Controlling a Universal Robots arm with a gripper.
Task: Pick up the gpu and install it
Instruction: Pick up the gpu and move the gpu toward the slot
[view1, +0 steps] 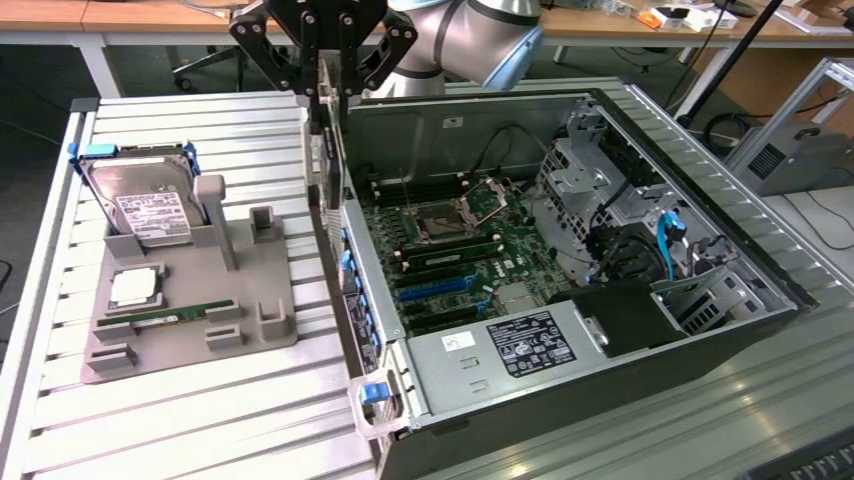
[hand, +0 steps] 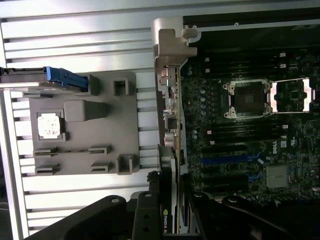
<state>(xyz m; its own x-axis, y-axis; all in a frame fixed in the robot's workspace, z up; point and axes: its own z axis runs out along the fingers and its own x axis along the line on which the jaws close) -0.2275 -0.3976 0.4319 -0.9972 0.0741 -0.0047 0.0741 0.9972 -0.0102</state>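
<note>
The jaws are closed on the gpu (view1: 326, 140), clamping its upper end. The card hangs straight down from them, upright and edge-on in the exterior view. In the wrist view the gpu (hand: 167, 175) runs out from between the jaws, with a green logo showing near the grip. It is off the desk (view1: 174, 420) and in the air.

Directly below the jaws is the rim of the open computer case (view1: 694, 330), and the card's lower end is level with that rim. I cannot tell whether the two touch.

Below the jaws to one side, inside the case, lies the motherboard (view1: 454, 250) with its open processor socket (view1: 438, 222) and blue expansion slots (view1: 434, 290).

Below the jaws to the other side, a grey holder (view1: 254, 290) rests on the desk. A silver hard drive (view1: 147, 205) stands in it, with a small square chip (view1: 134, 287) and a narrow memory stick (view1: 180, 315) nearby.
</note>
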